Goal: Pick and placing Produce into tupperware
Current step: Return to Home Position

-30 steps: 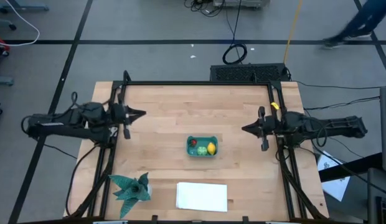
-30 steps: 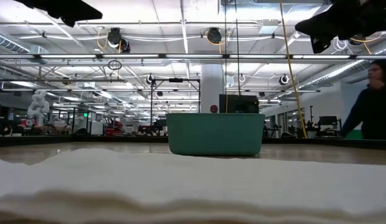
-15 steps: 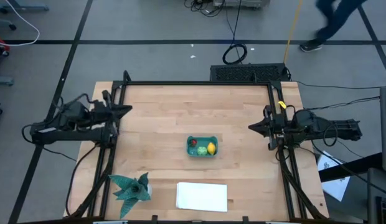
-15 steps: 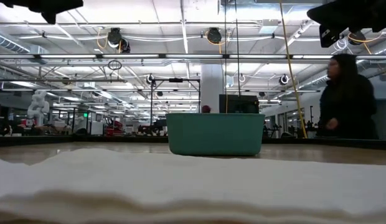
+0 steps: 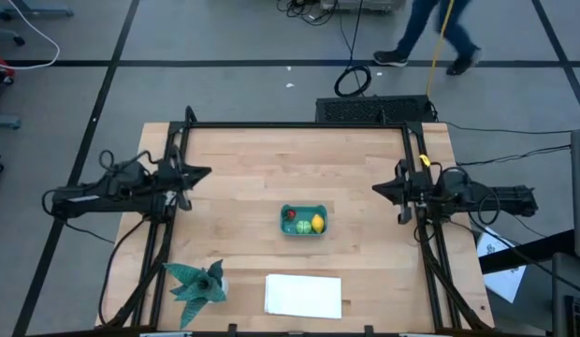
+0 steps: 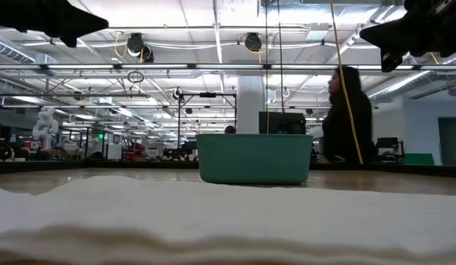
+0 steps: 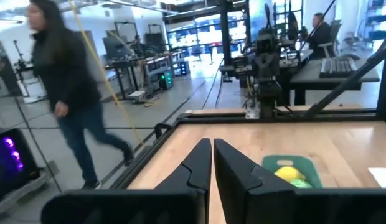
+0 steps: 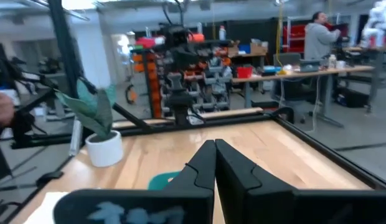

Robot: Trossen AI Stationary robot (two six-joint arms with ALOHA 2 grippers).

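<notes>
The small teal rectangular plastic tub (image 5: pixel 282 223) sits at the middle of the wooden table (image 5: pixel 253 159). It holds the tiny red toy fruit (image 5: pixel 291 214), the round light-green toy fruit (image 5: pixel 303 226) and the yellow toy fruit (image 5: pixel 317 223). The left gripper (image 5: pixel 204 172) hovers over the table's left edge and the right gripper (image 5: pixel 376 191) over its right edge. Both are well apart from the tub, each with jaws pressed together on nothing.

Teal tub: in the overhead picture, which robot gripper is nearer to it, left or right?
Right. The right gripper is to the right of the tub, by that edge of the table; the left gripper is farther away, by the left edge.
</notes>
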